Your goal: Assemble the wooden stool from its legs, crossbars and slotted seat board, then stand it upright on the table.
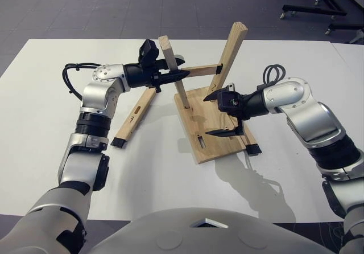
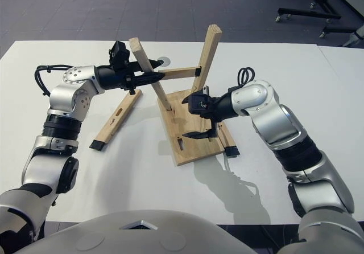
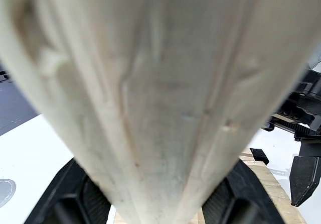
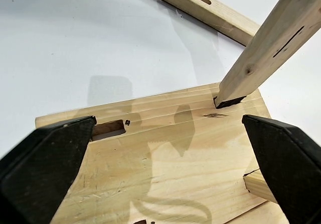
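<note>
The white surface (image 1: 45, 94) carries the seat board (image 1: 213, 143), which lies flat at its centre. 2 legs rise tilted from the board, the left upright leg (image 1: 168, 48) and the right upright leg (image 1: 232, 46), joined by 1 crossbar (image 1: 202, 70). A loose leg (image 1: 135, 114) lies flat to the left of the board. The left end effector (image 1: 181, 74) is clamped on the left upright leg, seemingly at crossbar height. The right end effector (image 1: 211, 115) hangs wide open over the board, holding nothing.

A handwritten "2" appears on the right upright leg, near the board. A small dark scribble (image 4: 127, 122) sits on the seat board (image 4: 165, 158) beside a slot (image 4: 108, 128) (left of centre, right wrist view), too small to read.
</note>
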